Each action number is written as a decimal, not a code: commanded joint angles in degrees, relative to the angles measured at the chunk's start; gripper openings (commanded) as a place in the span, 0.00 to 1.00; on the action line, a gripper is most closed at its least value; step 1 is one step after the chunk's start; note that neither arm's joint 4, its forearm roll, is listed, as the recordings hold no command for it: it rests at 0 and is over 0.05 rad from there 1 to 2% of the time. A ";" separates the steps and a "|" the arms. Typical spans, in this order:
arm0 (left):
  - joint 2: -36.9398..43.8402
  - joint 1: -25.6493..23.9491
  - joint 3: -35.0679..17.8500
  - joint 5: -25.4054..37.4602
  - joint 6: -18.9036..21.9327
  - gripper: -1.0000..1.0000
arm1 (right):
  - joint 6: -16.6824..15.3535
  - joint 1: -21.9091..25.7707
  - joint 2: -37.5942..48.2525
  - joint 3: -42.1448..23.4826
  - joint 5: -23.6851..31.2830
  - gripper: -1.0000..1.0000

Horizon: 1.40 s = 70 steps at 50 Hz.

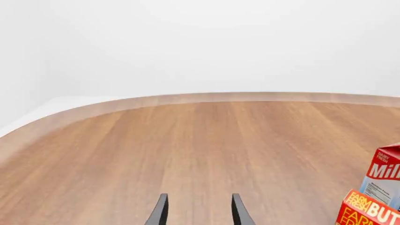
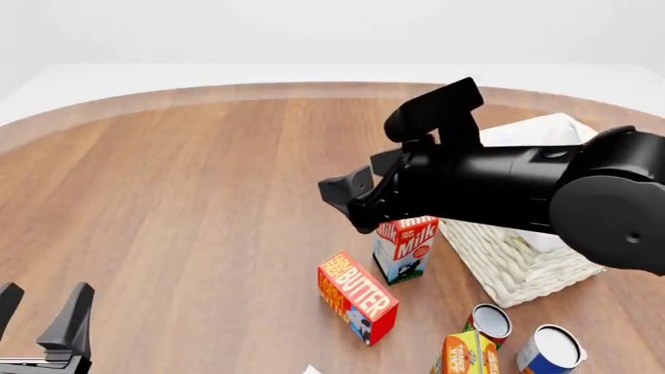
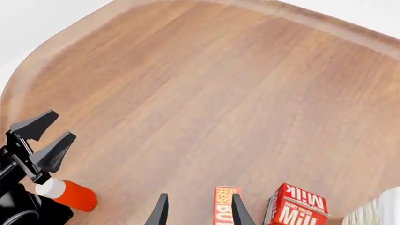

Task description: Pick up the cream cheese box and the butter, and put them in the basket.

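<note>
The butter [image 2: 357, 296] lies on the table beside the milk carton [image 2: 404, 249], not yet in the basket [image 2: 519, 269] — both my grippers, left [image 2: 42, 315] and right [image 3: 196, 206], open and empty.

butter [image 2: 357, 296] carton is red w/ orange sides + pale letters, bit of blue on one end. milk carton [image 2: 404, 248] red & white. basket [image 2: 519, 261] cream-white woven, white liner. table [image 2: 187, 202] brown woodgrain w/ paler edge. both arms black. orange-yellow carton [image 2: 465, 354] near the cans.
</note>
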 commanded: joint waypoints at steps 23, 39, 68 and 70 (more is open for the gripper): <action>0.00 0.00 0.00 0.00 0.00 1.00 | 3.96 -3.27 -0.68 9.20 -3.58 1.00; 0.00 0.00 0.00 0.00 0.00 1.00 | 3.91 -4.44 -0.67 12.03 -5.23 1.00; 0.00 0.00 0.00 0.00 0.00 1.00 | 6.86 -2.16 5.74 15.51 -7.78 1.00; 0.00 0.00 0.00 0.00 0.00 1.00 | 6.47 -2.25 5.42 14.70 -6.81 1.00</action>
